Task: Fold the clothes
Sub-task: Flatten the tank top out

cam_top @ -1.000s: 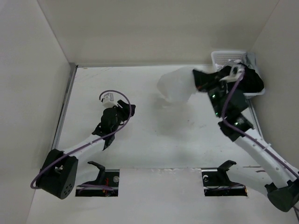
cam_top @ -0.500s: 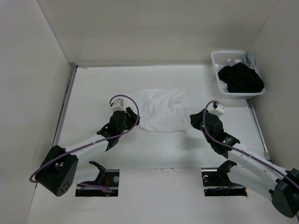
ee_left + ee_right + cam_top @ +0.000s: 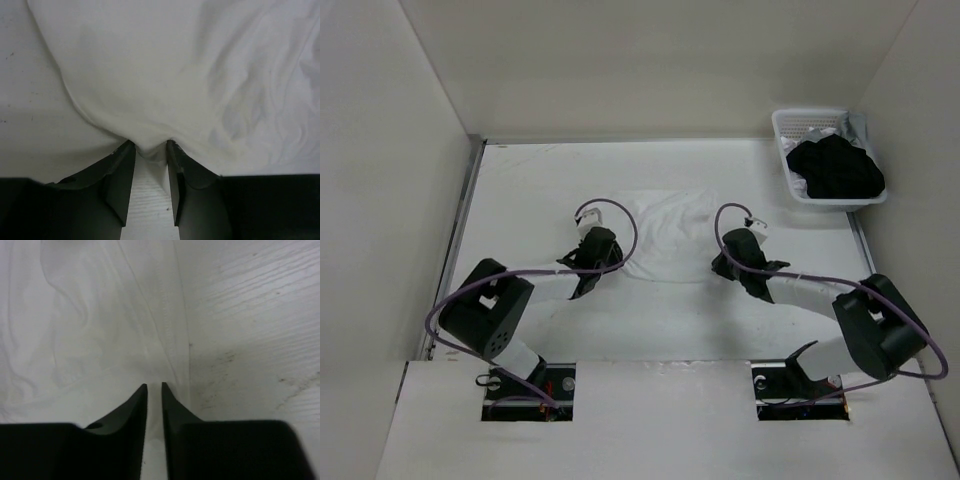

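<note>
Progress: early. Clothes (image 3: 665,235) lay spread but wrinkled at tabletop (image 3: 520,190) centre, between both arms; no fold visible yet.

Left claw (image 3: 150,145) pinched near hem, fabric puckered between fingers. Right claw (image 3: 154,386) sat at near right edge, fingers almost together with slim gap; could not tell if cloth was held.

Left to do, by judgement: lift near edge, carry over, flatten.

Top view alone gave whole outline, plus basket (image 3: 782,140) with black garment (image 3: 835,170) far right. Wrist views alone gave pucker and stitched hem.
</note>
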You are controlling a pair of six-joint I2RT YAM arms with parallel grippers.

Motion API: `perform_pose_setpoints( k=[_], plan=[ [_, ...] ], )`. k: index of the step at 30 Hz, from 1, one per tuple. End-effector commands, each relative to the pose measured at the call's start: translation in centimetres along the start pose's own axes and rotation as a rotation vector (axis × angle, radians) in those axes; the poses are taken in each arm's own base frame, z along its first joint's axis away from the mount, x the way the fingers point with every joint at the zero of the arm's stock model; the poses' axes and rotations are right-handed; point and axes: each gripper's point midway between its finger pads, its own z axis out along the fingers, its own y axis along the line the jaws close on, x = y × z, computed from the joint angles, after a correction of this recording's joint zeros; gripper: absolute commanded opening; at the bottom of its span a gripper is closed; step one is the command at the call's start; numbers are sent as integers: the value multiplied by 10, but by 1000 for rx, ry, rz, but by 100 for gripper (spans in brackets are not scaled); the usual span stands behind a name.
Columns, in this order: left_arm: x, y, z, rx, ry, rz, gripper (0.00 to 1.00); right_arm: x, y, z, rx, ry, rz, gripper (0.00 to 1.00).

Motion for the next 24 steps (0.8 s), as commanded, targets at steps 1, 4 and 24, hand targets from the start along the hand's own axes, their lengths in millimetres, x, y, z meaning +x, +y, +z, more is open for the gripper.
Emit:
perform_pose_setpoints(
  k=[1, 4, 24],
  plan=[
    [-22, -14, 15, 34, -35, -82, 22, 3, 35, 3, -107, 33, 58, 14],
    [-41, -10, 28, 14, -64, -162, 12, 29, 52, -8, -173, 84, 67, 4],
    [-77, -66, -22, 91, -237, -5, 32, -72, 59, -44, -255, -251, 142, 15]
  ],
)
